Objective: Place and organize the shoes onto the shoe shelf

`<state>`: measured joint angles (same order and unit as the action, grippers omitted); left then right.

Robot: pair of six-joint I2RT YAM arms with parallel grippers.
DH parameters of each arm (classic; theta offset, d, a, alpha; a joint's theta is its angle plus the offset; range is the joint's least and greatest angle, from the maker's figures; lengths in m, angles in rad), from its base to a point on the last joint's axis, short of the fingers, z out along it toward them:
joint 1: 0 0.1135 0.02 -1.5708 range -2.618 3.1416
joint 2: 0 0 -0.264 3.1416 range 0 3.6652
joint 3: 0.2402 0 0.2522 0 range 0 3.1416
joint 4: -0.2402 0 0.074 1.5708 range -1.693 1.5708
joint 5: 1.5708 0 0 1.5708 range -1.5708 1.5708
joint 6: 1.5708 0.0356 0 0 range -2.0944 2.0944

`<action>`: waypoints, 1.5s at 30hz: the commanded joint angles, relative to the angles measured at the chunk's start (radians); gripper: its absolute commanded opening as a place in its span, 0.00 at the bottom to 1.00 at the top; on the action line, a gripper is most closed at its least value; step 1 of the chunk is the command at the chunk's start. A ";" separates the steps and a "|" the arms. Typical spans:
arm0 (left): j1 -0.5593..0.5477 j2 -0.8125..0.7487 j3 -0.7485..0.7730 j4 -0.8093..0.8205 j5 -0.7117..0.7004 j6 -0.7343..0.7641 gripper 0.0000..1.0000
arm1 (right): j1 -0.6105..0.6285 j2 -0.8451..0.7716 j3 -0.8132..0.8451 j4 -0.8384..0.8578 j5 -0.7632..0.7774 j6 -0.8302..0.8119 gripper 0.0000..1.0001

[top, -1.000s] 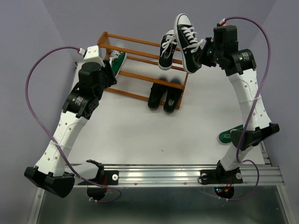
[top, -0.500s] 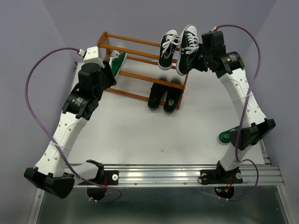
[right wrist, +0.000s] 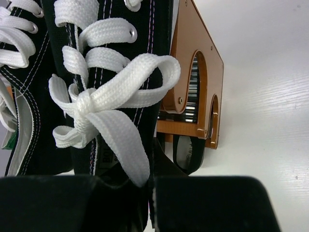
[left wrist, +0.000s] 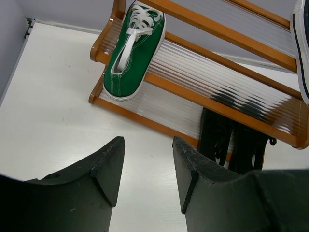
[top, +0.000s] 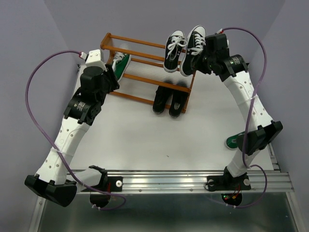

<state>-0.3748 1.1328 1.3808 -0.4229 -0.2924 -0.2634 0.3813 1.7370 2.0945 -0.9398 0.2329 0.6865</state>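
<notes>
Clamped in the right gripper (top: 199,59): a black laced sneaker (top: 192,50), pinched at the heel end, toe pointing to the back, over the right end of the shelf (top: 136,97). Close beside its mate (top: 173,50), lying on the top tier with heel past the front rail. Resting on the rods or just above them: cannot tell. From the right wrist, white laces across the left half, the orange end frame (right wrist: 195,82) just right of the held sneaker, white table (right wrist: 260,121) beyond that edge.

Left gripper (left wrist: 147,169) open and holding nothing, fingers (left wrist: 108,169) spread, hovering over the table in front of the shelf's left end. Ahead of it, a green shoe (left wrist: 133,48) on the lower tier's rods at the far left, just beside the side frame, heel overhanging the front rail. To its right, a long bare stretch of rods running toward the right end; likewise on the top tier, left of the two sneakers.

Two plain black shoes (top: 169,100) side by side beneath the lower rods near the right end, heels poking out past the bottom rail onto the table. Second green shoe (top: 235,140) on the table, well apart from the shelf, near the right edge, partly hidden behind the right arm's elbow.
</notes>
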 commanded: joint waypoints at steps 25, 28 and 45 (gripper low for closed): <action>0.024 -0.062 -0.026 0.033 -0.019 0.010 0.55 | 0.054 0.139 0.188 0.096 0.020 -0.005 0.01; 0.027 -0.062 -0.026 0.033 -0.019 0.010 0.55 | 0.054 0.141 0.184 0.090 0.029 -0.008 0.01; 0.030 -0.061 -0.029 0.035 -0.005 0.006 0.55 | 0.054 0.039 0.091 0.102 0.146 0.001 0.01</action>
<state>-0.3515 1.1000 1.3651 -0.4232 -0.2958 -0.2634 0.4278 1.8408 2.1895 -0.9318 0.3233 0.6796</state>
